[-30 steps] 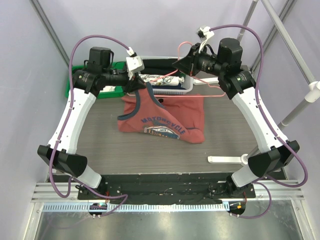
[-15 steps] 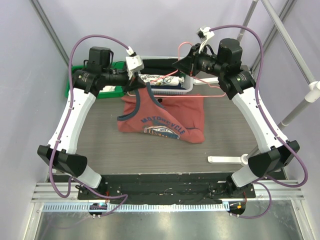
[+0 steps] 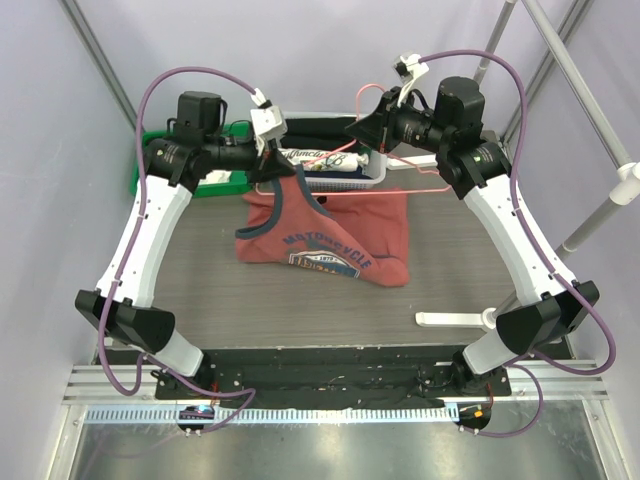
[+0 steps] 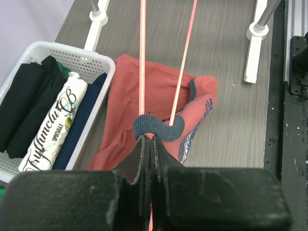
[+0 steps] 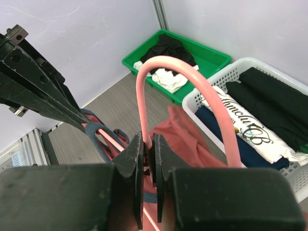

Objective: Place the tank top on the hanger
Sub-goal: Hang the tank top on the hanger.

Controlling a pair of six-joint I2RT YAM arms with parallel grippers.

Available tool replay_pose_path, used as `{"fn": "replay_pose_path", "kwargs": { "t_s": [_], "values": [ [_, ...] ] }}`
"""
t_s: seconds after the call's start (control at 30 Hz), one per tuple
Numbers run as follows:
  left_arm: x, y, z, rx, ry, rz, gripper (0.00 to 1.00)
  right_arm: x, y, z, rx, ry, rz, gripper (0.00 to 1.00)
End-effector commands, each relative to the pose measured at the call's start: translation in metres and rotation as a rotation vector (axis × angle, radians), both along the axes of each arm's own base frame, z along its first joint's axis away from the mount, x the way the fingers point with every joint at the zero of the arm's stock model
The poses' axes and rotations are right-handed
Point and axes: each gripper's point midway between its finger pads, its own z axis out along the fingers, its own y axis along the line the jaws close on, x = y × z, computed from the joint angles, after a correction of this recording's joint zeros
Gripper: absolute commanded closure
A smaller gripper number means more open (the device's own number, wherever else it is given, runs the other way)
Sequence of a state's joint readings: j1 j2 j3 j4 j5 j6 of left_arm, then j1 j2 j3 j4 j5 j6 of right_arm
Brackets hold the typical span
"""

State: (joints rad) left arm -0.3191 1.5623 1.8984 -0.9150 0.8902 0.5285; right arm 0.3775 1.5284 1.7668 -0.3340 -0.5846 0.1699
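Observation:
The rust-red tank top point(image 3: 340, 232) lies on the table, with its left shoulder lifted off the surface. My left gripper point(image 4: 149, 138) is shut on the navy strap point(image 4: 161, 129), and the two wires of the pink hanger point(image 4: 142, 57) run through that strap. My right gripper point(image 5: 151, 143) is shut on the hanger's neck just below the hook point(image 5: 192, 77). It holds the hanger point(image 3: 420, 172) above the shirt's back edge. In the top view the left gripper point(image 3: 272, 176) is at the shirt's left shoulder. The right gripper point(image 3: 364, 126) is over the basket.
A white basket point(image 3: 382, 170) with folded black and white printed clothes stands behind the shirt. A green bin point(image 3: 148, 172) sits at the back left. A white post base point(image 3: 452, 318) lies at front right. Metal frame poles point(image 3: 600, 205) rise on the right.
The left gripper's jaws have closed onto the navy strap, and the shirt's left shoulder has shifted slightly. The right arm and the hanger have not moved.

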Motion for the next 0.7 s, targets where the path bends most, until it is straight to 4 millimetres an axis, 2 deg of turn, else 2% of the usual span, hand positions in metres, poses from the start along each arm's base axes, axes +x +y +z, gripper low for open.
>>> {"fn": "replay_pose_path", "kwargs": {
  "t_s": [0.0, 0.13, 0.23, 0.57, 0.67],
  "values": [
    [-0.002, -0.014, 0.029, -0.08, -0.038, -0.04, 1.0, -0.011, 0.003, 0.026, 0.05, -0.066, 0.011, 0.99],
    [0.001, -0.022, 0.046, -0.127, -0.038, -0.047, 1.0, -0.009, 0.012, 0.015, 0.041, -0.045, 0.023, 0.99],
    [0.003, -0.031, 0.051, -0.133, -0.048, -0.057, 1.0, -0.008, 0.02, 0.009, 0.036, -0.032, 0.038, 0.99],
    [-0.005, -0.065, 0.062, -0.161, -0.036, -0.115, 1.0, -0.005, 0.035, 0.003, 0.042, -0.003, 0.083, 0.99],
    [-0.002, -0.068, 0.058, -0.151, -0.035, -0.106, 1.0, -0.008, 0.037, 0.004, 0.047, 0.0, 0.093, 0.99]
  ]
}}
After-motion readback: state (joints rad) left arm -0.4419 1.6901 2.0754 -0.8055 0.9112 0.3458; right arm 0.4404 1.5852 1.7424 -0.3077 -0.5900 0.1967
